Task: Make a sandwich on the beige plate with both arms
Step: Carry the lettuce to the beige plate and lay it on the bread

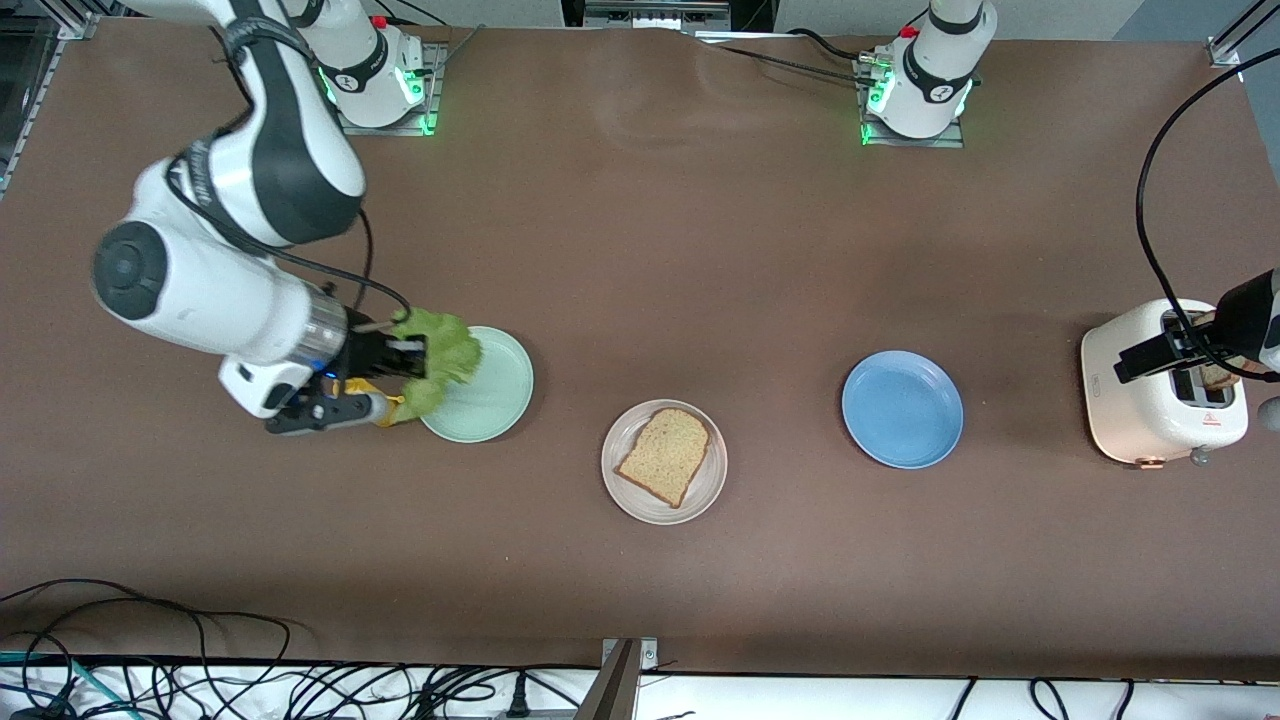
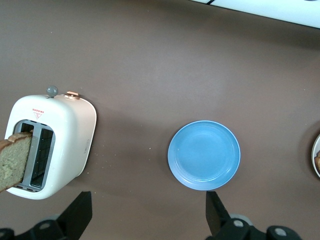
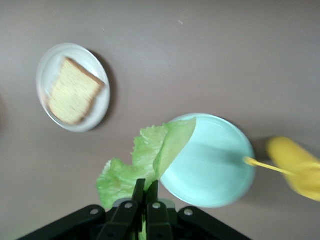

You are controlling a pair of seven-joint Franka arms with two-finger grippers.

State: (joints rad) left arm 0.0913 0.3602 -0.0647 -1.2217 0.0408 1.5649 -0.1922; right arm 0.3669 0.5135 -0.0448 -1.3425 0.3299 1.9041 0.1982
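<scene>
Right gripper [image 3: 145,196] pinches lettuce [image 3: 150,157] over green plate's [image 1: 505,385] edge (thin hold; leaf may slip). Left gripper [image 2: 149,210] gapes empty above table.

Both arms [image 1: 250,200] are glossy white with black joint bands, black cables, black fingers [image 3: 145,210] and green-lit bases [image 1: 915,110].

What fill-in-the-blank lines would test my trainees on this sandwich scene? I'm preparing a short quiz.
1. The right gripper is shut on the ____ leaf.
2. One bread slice lies on the ____ plate.
3. The second bread slice stands in the ____.
4. The left gripper, over the table by the toaster, is ____.

Missing words: lettuce; beige; toaster; open
</scene>
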